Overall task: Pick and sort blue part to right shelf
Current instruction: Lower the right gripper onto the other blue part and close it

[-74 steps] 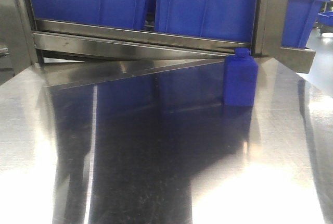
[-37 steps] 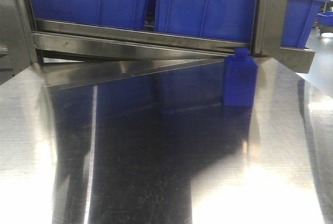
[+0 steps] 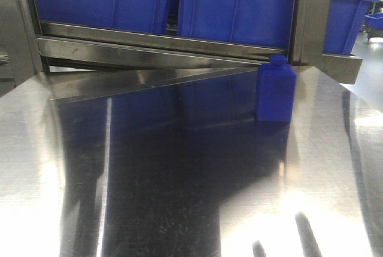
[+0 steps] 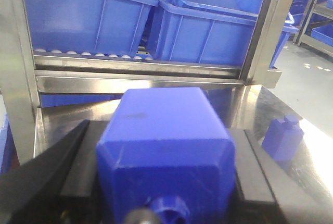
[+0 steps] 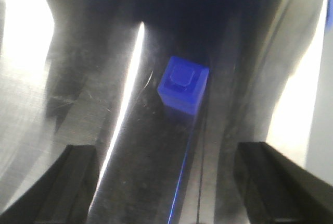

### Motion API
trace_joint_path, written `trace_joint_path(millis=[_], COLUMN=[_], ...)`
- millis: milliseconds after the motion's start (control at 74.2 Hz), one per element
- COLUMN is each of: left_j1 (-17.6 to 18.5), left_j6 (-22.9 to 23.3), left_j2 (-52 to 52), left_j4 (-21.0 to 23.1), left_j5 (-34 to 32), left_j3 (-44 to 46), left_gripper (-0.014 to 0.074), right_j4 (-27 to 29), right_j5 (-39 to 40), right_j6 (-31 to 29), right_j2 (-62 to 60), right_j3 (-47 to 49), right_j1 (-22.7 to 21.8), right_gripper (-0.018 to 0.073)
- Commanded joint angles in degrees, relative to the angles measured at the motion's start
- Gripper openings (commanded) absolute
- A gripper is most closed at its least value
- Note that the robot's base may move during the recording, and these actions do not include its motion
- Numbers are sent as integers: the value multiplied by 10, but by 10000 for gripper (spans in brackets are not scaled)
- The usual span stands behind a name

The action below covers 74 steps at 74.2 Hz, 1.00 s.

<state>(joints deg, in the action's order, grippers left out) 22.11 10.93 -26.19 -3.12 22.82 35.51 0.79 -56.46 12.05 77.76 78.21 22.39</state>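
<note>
Blue plastic fills the left wrist view: a blue part (image 4: 166, 130), boxy with a small cap toward the lens, sits clamped between the black fingers (image 4: 52, 182) of the left gripper (image 4: 165, 182). A second blue part (image 3: 276, 89) stands upright on the steel table (image 3: 149, 179) at centre right of the front view, just before the shelf frame (image 3: 311, 18) that carries blue bins (image 3: 239, 6). The right wrist view looks down on what is probably this same part, upper centre of frame. The right gripper (image 5: 171, 182) is spread wide there, its fingers at the lower corners, touching nothing. Dark streaks at the bottom right of the front view are too vague to identify.
</note>
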Motion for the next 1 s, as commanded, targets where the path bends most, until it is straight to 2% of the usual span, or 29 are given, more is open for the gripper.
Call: trace_joint_path(millis=[0,162,283,742,836,930,984], left_j1=[2,2,2,2,2,2,2], left_j6=[4,4,4,4,4,4,4], left_j2=[-2,-2,-2,-2,-2,-2,-2], left_j4=[-1,-1,-1,-1,-1,-1,-1], left_j5=[-57,-57,-57,-57,-56,-56,-55], left_j3=[17,17,17,17,17,17,17], left_gripper=[251,251,251,251,251,251,251], right_j4=[0,0,-1,-8,-8,-11,-11], right_j5=[-30,-88,-106,-64,-69,-67,-65], right_j6=[36,45,45,50,50,50,50], right_j2=[56,173,247,349,356,354,351], right_j3=[75,176,217,224,224,224,224], right_j1=[1,1,1,-15,-15,-15,-15], right_gripper=[604,604,604,596,503,322,267])
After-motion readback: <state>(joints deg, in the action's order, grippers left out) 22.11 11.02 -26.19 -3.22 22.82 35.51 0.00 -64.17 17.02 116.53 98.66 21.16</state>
